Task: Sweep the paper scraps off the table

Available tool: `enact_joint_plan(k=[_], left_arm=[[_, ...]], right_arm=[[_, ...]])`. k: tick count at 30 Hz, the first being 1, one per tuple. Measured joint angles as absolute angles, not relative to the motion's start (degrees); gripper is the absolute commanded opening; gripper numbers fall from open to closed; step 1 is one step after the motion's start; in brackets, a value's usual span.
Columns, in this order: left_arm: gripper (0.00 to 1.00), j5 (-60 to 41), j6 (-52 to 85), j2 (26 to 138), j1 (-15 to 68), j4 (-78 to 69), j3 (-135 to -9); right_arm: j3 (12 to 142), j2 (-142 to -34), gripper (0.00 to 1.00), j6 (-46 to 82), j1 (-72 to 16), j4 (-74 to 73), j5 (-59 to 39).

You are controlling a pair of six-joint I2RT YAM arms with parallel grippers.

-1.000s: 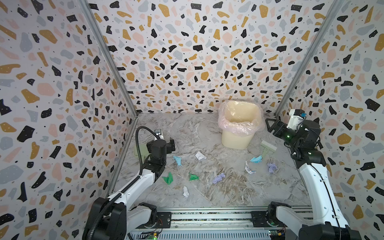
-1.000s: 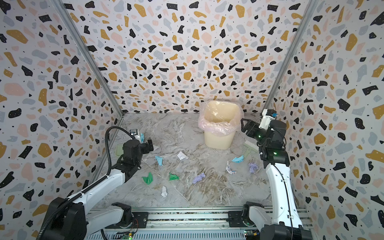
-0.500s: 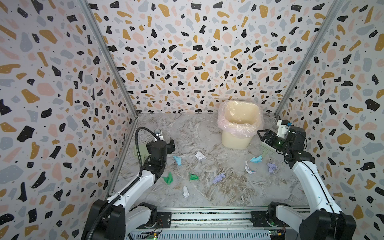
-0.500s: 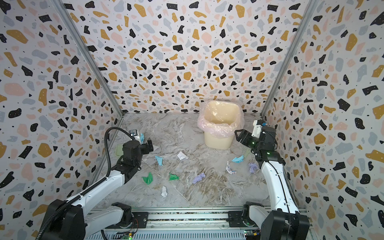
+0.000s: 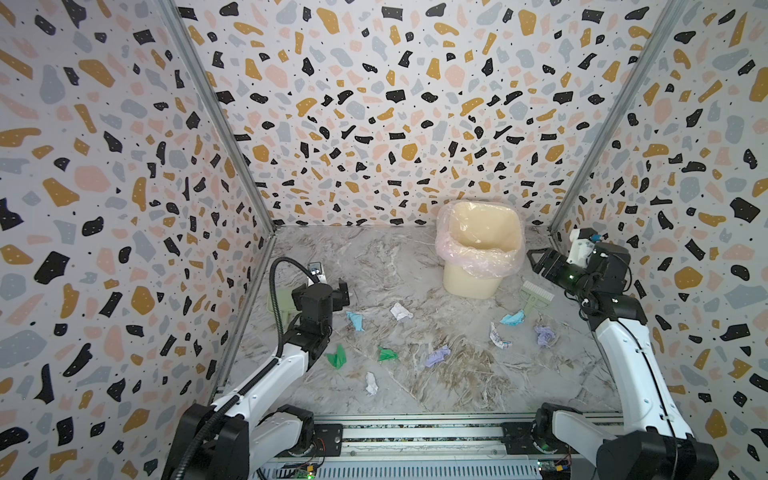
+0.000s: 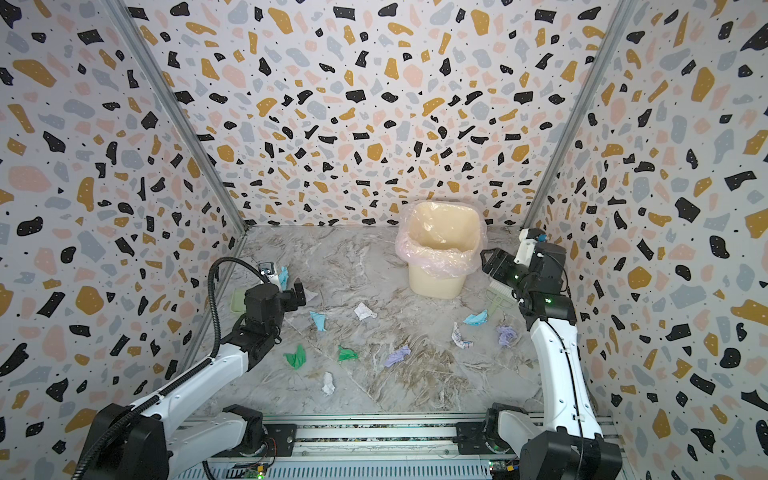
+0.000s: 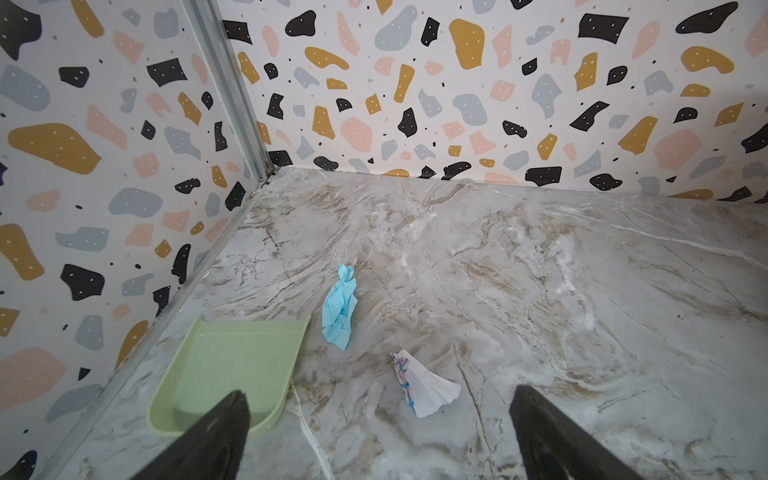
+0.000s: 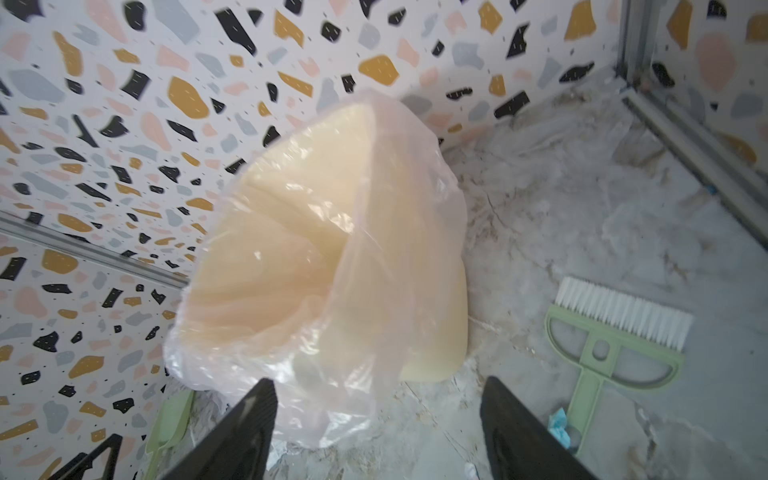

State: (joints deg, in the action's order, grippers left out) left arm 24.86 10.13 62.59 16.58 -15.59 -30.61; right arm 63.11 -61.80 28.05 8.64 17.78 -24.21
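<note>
Several crumpled paper scraps lie on the marble table (image 5: 390, 257): light blue (image 5: 355, 321), white (image 5: 401, 311), green (image 5: 336, 356), lilac (image 5: 437, 356) and others towards the right (image 5: 545, 336). My left gripper (image 5: 332, 291) hovers open at the left. In its wrist view (image 7: 380, 397) a white scrap (image 7: 424, 386) and a blue scrap (image 7: 340, 311) lie just ahead of it. My right gripper (image 5: 540, 262) hangs open beside the bin, above the brush, with nothing between its fingers (image 8: 379, 385).
A cream bin (image 5: 478, 257) lined with a clear bag stands at the back right. The pale green brush (image 5: 536, 296) lies on the table next to it. A pale green dustpan (image 7: 232, 365) lies along the left wall. Speckled walls close three sides.
My right gripper has come down a little above the brush, beside the bin. The left arm has not moved.
</note>
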Motion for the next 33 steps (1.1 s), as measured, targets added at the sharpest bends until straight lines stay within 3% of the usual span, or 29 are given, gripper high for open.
enact_joint_plan(k=[4,14,33], left_arm=[[0.99,24.8,10.2,62.6,16.6,-15.6,-30.6],[0.99,24.3,10.4,62.6,16.6,-15.5,-30.6],[0.99,24.3,10.4,62.6,16.6,-15.3,-30.6]], right_arm=[[65.8,-64.3,0.74,28.1,8.6,13.4,-24.8],[70.0,-83.1,0.74,27.9,7.4,7.7,-27.4],[72.7,-91.2,0.6,26.5,1.3,6.3,-30.6]])
